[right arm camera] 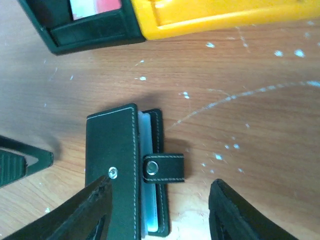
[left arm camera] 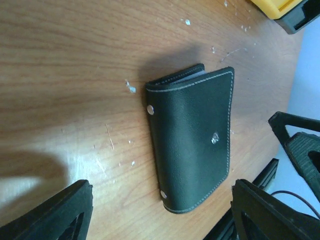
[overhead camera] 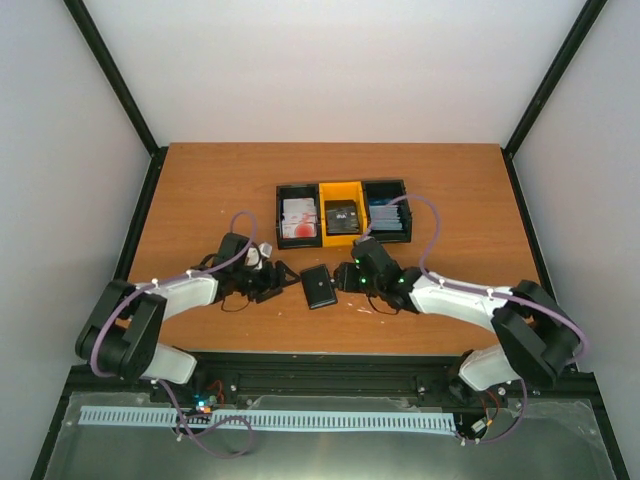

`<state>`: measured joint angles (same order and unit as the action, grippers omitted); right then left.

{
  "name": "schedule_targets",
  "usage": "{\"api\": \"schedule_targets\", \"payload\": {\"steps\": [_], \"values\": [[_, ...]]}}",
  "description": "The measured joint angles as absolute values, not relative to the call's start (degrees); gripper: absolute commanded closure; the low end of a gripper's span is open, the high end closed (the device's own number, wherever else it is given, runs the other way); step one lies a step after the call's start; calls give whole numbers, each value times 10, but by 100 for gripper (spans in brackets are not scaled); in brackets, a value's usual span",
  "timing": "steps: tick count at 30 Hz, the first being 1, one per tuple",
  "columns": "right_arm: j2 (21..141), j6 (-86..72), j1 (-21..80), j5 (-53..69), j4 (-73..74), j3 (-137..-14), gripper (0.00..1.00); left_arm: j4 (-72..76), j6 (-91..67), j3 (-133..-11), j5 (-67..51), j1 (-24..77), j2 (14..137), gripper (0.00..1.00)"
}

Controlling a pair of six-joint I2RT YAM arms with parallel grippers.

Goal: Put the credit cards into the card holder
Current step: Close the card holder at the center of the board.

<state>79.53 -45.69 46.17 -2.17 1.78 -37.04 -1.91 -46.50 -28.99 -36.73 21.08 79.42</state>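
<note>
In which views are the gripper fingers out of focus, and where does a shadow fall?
Left wrist: fingers blurred, card holder sharp, soft shadow on the table at lower left. Right wrist: fingers blurred too. Top external: everything fairly sharp.

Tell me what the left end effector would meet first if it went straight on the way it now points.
Probably the card holder: it lies flat on the table right ahead of the open left end effector, centred in its wrist view. How far off is unclear.
</note>
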Motion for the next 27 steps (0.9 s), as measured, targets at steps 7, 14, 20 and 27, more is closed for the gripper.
{"api": "schedule_targets", "payload": {"steps": [7,14,20,27], "values": [[894,-279,486,-27,109,-475,58,-17,-464,-326,-356,228,854,36],[917,-192,499,-52,152,-477,60,-18,-467,-343,-344,239,881,36],[951,-155,500,-67,147,-478,63,-18,-468,-366,-336,243,903,37],[973,-146,509,-115,123,-487,64,-27,-470,-375,-316,248,913,50]]}}
